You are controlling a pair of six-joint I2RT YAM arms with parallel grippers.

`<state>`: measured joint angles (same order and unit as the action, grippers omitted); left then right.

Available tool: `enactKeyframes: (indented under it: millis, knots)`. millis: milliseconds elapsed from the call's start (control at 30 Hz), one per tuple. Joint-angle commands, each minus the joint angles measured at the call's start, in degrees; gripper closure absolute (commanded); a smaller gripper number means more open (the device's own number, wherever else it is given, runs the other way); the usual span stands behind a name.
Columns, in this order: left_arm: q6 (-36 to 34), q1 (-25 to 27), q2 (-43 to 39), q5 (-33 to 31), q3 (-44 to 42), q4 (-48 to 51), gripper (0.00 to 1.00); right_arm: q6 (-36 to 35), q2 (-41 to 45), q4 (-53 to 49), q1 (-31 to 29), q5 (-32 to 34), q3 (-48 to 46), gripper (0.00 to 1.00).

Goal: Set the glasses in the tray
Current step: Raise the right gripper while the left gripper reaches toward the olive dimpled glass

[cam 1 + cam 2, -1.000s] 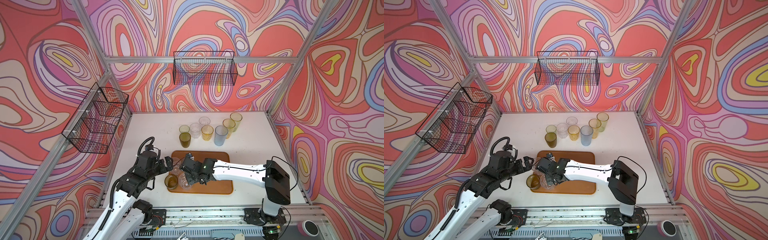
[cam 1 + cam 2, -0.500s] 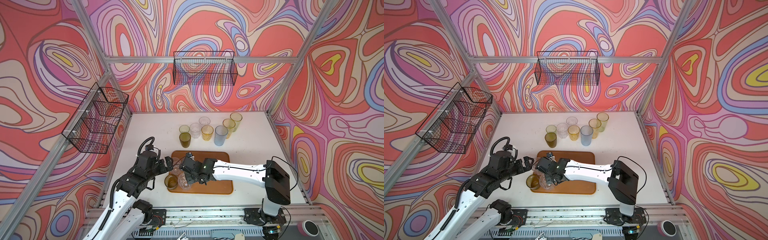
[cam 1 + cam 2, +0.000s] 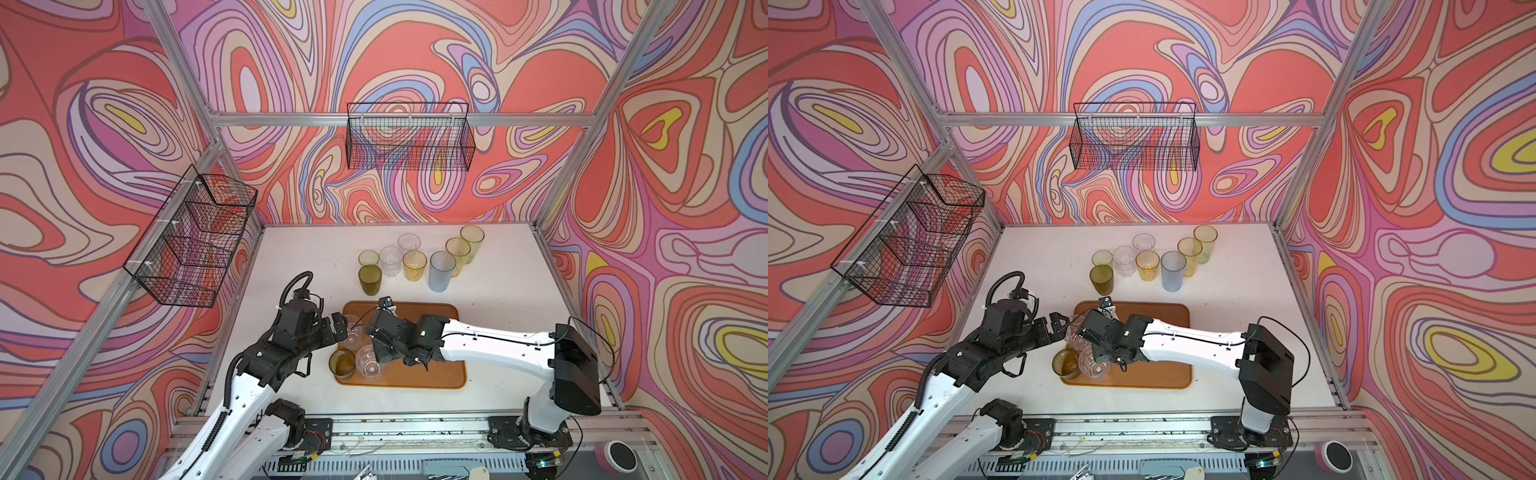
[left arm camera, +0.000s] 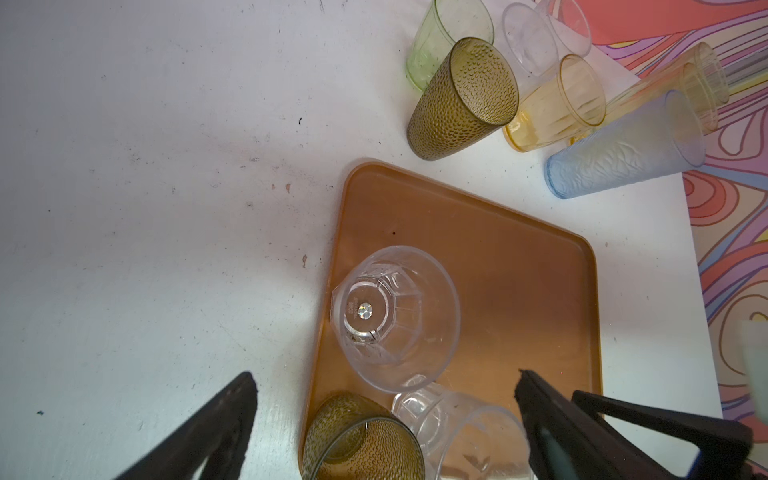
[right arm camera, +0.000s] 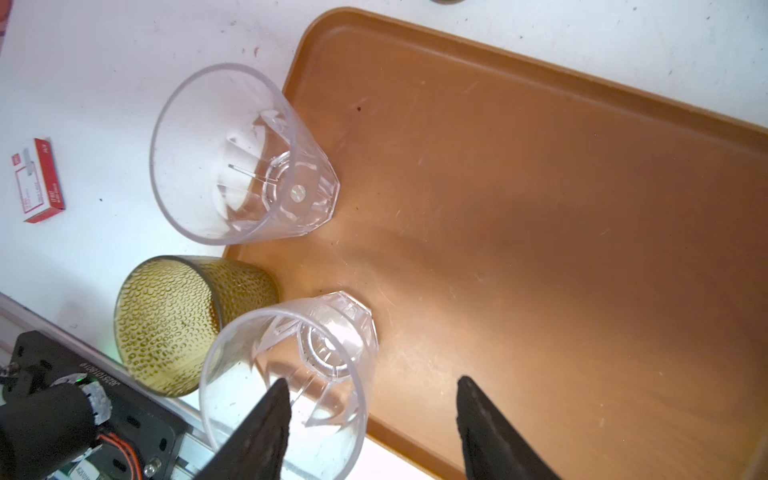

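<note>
Over the left end of the flat orange-brown plastic tray (image 3: 428, 312), holding three glasses (image 3: 352, 334), our right gripper (image 5: 372, 380) gapes loose astride the wall of the near clear faceted tumbler (image 5: 316, 349); we should rise straight up. Our left gripper (image 4: 385, 374) spreads wide, empty; eight tumblers (image 3: 413, 266) wait on the far table.

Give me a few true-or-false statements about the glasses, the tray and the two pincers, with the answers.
1. A clear glass stands upright on the tray. True.
2. The pale blue glass is on the tray. False: it stands on the white table, beyond the tray.
3. The left pincer grips a glass. False: its jaws stand wide apart and grip nothing.
4. The right pincer is open. True.
</note>
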<state>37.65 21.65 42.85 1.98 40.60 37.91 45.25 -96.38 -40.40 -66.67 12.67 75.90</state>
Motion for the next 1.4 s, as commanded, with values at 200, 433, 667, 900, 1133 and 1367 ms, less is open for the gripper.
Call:
enactKeyframes:
  millis: [200, 433, 667, 900, 1133, 1367]
  knots:
    - [-1.61, -0.32, 6.92, 1.56, 7.04, -1.27, 0.00, -0.62, 11.02, 12.50, 8.88, -5.56, -10.99, 0.26]
    - [-2.85, -0.31, 12.75, 0.22, 12.48, -1.45, 0.00, -2.93, 18.87, 21.67, 16.08, -9.96, -20.53, 0.21]
    - [-2.66, -0.32, 18.30, -1.67, 17.41, -1.17, 0.00, -5.99, 22.75, 29.48, 24.13, -17.40, -26.63, 0.16]
    - [-2.45, -0.31, 22.53, -1.16, 20.39, -0.83, 0.00, -7.48, 25.77, 34.31, 31.33, -25.21, -31.96, 0.09]
    - [-3.20, -0.30, 26.46, -2.12, 23.15, 0.67, 0.00, -6.76, 28.31, 38.30, 37.44, -31.84, -37.84, 0.06]
    - [-2.68, -0.38, 29.78, -2.54, 26.02, 0.58, 0.00, -7.13, 28.62, 40.36, 38.08, -32.17, -40.14, 0.04]
